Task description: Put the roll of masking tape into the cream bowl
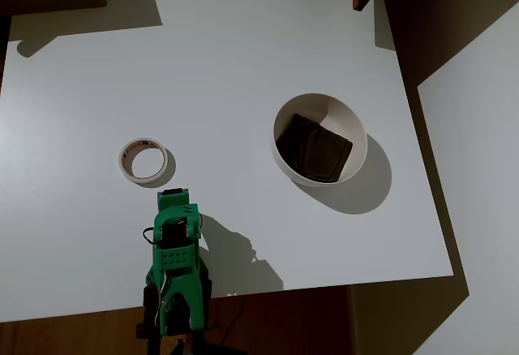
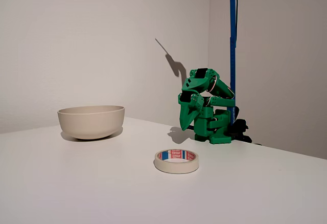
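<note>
Tape: small cream-white roll of masking tape (image 2: 176, 161) with reddish print inside its core, lying flat on the white table (image 1: 243, 63), hole upward, so either wall is open to a pinch from above. Large round cream bowl (image 1: 319, 139) sits well apart, mouth up, a dark square patch at its bottom. Green two-finger gripper (image 2: 190, 122) is folded near its base, tips pointing down, just short of the roll; fingers look together, though I cannot tell for certain. Nothing held.
</note>
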You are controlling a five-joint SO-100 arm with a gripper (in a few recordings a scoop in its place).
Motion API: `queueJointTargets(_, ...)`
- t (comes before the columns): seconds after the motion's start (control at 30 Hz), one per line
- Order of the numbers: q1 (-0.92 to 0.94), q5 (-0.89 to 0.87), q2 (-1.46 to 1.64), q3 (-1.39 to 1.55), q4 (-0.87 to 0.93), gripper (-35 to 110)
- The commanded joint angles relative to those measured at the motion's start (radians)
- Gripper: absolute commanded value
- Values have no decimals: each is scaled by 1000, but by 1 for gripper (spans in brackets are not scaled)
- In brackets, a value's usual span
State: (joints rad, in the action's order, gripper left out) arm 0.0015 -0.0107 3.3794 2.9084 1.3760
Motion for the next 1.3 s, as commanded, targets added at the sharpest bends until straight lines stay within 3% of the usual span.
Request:
queueJointTargets(0.0, -17, -15, 11, 3, 11, -8)
queueJointTargets(1.27, -25, -31, -8, -5, -43, -8)
